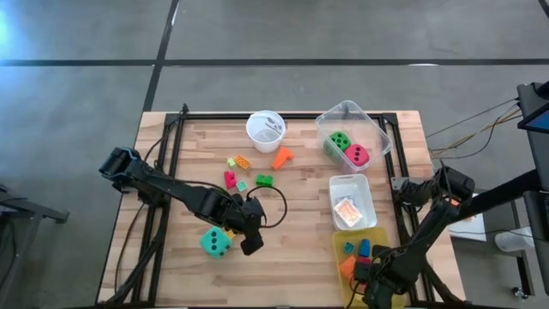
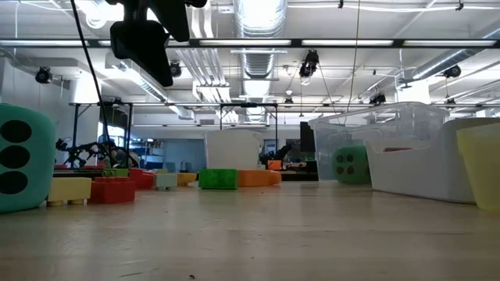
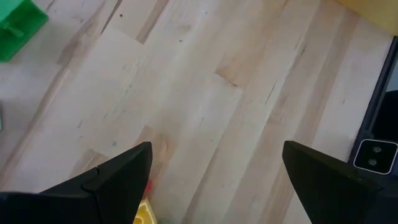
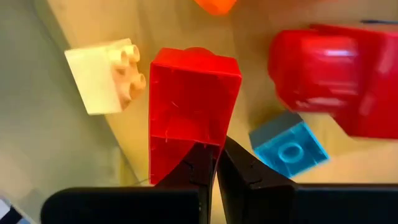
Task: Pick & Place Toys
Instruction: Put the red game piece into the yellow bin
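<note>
My right gripper (image 1: 366, 273) hangs over the yellow bin (image 1: 340, 245) at the table's near right, shut on a red block (image 4: 193, 106). Below it in the bin lie a cream block (image 4: 102, 74), a blue block (image 4: 289, 149) and a larger red piece (image 4: 336, 81). My left gripper (image 1: 250, 239) stands open above the bare wood, just right of the teal die (image 1: 216, 242), which rests on the table. A green die (image 1: 338, 142) and a pink die (image 1: 357, 156) sit in the clear bin (image 1: 380, 130). Loose small blocks (image 1: 257, 172) lie mid-table. My right gripper holds the red block by one side edge at its end (image 4: 214, 140), caught between the two shut fingertips. The fingers point down from above. The block reaches on below the fingertips, over the bin's contents; I cannot tell whether it touches the bin floor.
A white cup (image 1: 266, 129) stands at the far middle. A white bin (image 1: 369, 190) holding a card pack (image 1: 347, 211) sits between the clear and the yellow bin. A green block (image 3: 18, 25) and a yellow block (image 3: 144, 214) lie near my left gripper (image 3: 217, 162).
</note>
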Robot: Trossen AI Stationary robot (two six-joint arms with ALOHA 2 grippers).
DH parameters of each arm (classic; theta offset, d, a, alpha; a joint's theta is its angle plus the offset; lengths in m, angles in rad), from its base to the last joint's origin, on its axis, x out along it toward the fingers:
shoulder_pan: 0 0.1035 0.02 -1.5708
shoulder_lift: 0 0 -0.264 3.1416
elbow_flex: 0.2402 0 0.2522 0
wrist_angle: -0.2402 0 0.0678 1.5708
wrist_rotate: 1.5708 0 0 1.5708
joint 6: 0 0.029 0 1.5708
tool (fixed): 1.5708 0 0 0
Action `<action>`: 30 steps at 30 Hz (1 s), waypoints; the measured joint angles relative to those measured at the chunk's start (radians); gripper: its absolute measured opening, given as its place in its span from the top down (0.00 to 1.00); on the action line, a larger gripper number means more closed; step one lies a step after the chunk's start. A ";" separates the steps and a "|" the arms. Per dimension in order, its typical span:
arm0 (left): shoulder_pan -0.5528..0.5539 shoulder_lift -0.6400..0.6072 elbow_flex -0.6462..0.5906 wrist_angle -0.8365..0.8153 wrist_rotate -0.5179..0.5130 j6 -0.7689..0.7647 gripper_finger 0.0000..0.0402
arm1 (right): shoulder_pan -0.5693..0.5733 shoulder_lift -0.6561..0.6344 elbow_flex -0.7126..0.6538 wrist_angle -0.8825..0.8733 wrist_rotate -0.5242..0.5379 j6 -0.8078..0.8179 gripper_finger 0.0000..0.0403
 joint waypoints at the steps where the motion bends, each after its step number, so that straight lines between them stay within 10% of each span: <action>1: 0.000 0.000 0.000 0.000 0.000 0.000 0.09 | 0.000 0.005 0.000 0.009 0.000 -0.004 0.98; 22: 0.000 0.000 0.000 -0.001 0.000 0.001 0.09 | 0.001 0.010 0.000 0.035 -0.026 0.067 0.97; 30: 0.000 0.000 0.000 -0.027 0.001 0.002 0.09 | 0.001 0.009 0.000 0.040 -0.028 0.080 0.75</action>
